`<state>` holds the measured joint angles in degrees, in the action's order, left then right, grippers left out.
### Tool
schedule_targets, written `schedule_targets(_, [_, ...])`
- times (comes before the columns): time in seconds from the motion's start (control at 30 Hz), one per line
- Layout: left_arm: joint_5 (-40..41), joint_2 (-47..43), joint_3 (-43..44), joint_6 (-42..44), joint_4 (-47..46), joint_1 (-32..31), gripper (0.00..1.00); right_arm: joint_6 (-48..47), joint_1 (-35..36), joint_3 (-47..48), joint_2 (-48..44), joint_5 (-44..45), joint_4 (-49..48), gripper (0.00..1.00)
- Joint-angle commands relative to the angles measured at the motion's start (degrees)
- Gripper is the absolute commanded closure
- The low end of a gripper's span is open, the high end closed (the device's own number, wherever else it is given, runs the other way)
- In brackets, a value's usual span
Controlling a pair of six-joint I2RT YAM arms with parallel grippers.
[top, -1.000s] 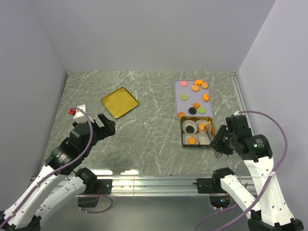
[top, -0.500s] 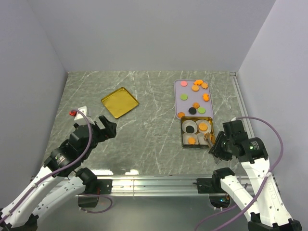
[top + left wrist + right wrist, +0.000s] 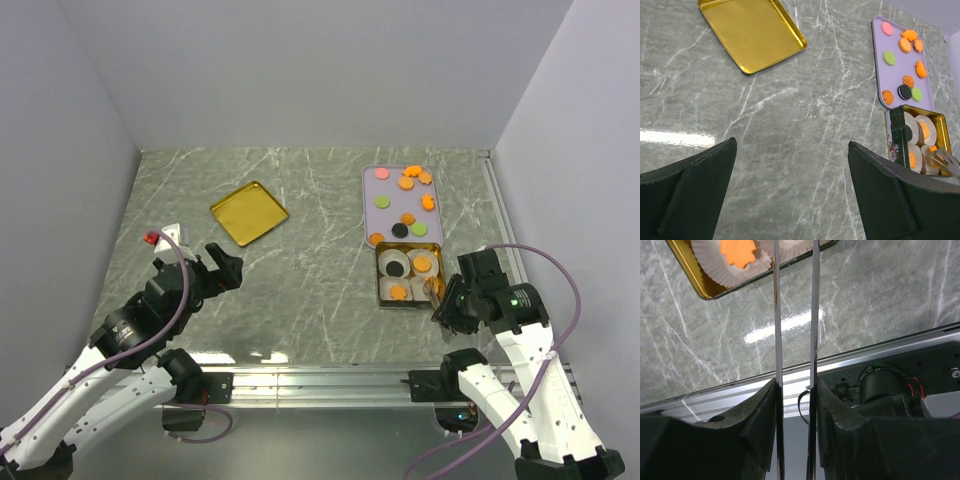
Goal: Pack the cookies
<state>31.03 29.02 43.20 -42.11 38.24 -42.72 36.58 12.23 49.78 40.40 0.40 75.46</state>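
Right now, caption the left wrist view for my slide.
Open left tool above marble table; gold tray, purple tray of cookies, tin with paper cups beyond.

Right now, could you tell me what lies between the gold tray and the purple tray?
Only bare marble table; the top external and left wrist views show it.

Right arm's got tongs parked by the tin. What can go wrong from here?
1. The tongs, clamped in the right hand, have their tips at the tin's near right corner. Swinging toward the tray, they could snag the rim or a paper cup and drag the tin.
2. The cookies at the tray's far end are bunched, so grabbing one may knock a neighbour off.
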Motion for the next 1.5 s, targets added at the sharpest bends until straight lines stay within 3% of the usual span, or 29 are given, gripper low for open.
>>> schedule_targets(0.0, [2.0, -0.4, 2.5, -1.2, 0.3, -1.0, 0.01, 0.0, -0.3, 0.1, 0.2, 0.2, -2.2, 0.6])
schedule_targets(0.33, [2.7, -0.3, 2.7, -1.7, 0.4, -2.0, 0.01, -0.1, -0.2, 1.2, 0.2, 0.2, -1.7, 0.5])
schedule_targets(0.83, [4.2, -1.1, 2.7, -2.3, 1.1, -3.5, 0.01, -1.6, -0.3, 8.7, 3.5, 0.1, -0.9, 0.49])
schedule_targets(1.27, [4.4, -1.3, 2.5, -2.5, 1.0, -3.9, 0.01, -2.6, 0.2, 16.1, 15.1, -5.8, -9.9, 0.49])
schedule_targets(1.47, [3.7, -1.3, 2.4, -2.0, 0.7, -4.0, 0.01, 0.8, 6.7, 22.5, 24.3, -4.6, -14.8, 0.49])
